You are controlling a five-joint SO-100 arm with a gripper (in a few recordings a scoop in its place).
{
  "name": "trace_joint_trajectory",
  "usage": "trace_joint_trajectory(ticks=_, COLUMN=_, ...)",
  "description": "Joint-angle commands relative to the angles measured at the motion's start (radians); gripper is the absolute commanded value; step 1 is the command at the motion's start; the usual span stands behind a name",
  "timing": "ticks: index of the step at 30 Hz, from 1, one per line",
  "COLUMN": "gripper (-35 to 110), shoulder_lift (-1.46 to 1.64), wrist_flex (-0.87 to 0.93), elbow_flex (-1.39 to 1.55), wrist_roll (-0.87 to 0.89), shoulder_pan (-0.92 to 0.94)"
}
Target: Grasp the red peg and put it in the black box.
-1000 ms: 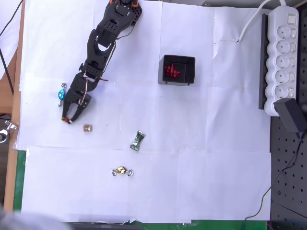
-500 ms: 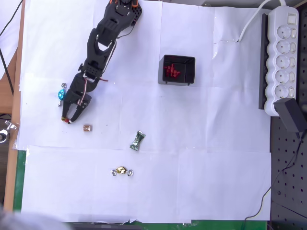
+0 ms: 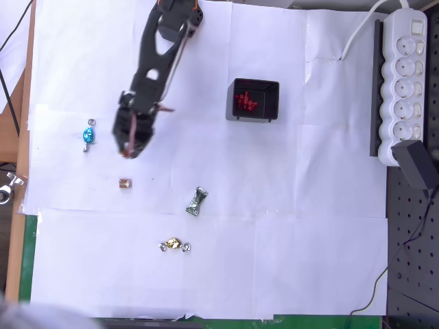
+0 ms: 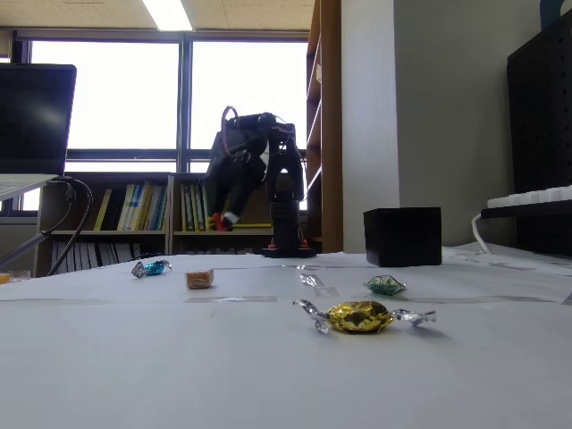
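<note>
Black box (image 3: 253,100): set on the white paper right of the arm in the overhead view, upright, open-topped; several small red pegs are seen lying inside it.
Same box, fixed view (image 4: 402,237): only the dark outer walls are shown from the low side angle; the contents are hidden there.
Gripper (image 3: 129,149): raised off the table, pointing down toward the bottom of the overhead view, between the blue-wrapped candy (image 3: 88,135) and the box.
Gripper, fixed view (image 4: 223,219): held well above the paper, fingers drawn nearly together.
Red peg (image 4: 217,222): a small red piece is seen pinched at the fingertips in the fixed view; from overhead it is too small to be made out.
Loose items: a small brown cube (image 3: 125,183), a green-wrapped candy (image 3: 197,202) and a gold-wrapped candy (image 3: 174,245) lie apart on the paper.
</note>
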Motion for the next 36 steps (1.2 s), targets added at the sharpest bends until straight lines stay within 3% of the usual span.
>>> trace_joint_trajectory(ticks=1, gripper=0, shoulder_lift=-0.222, wrist_flex=0.301, elbow_flex=0.149, wrist_roll=0.023, shoulder_pan=-0.163)
trace_joint_trajectory(ticks=4, gripper=0, shoulder_lift=-0.290, wrist_flex=0.456, elbow_flex=0.198, wrist_roll=0.095, shoulder_pan=-0.331)
trace_joint_trajectory(ticks=7, gripper=0, shoulder_lift=-0.308, wrist_flex=0.500, elbow_flex=0.225, wrist_roll=0.172, shoulder_pan=-0.494)
trace_joint_trajectory(ticks=12, gripper=0, shoulder_lift=-0.282, wrist_flex=0.551, elbow_flex=0.206, wrist_roll=0.146, shoulder_pan=-0.673)
trace_joint_trajectory(ticks=30, gripper=0, shoulder_lift=-0.153, wrist_flex=0.379, elbow_flex=0.156, wrist_roll=0.232, shoulder_pan=-0.887)
trace_joint_trajectory(ticks=36, gripper=1, shoulder_lift=-0.123, wrist_flex=0.365, elbow_flex=0.135, wrist_roll=0.158, shoulder_pan=-0.922)
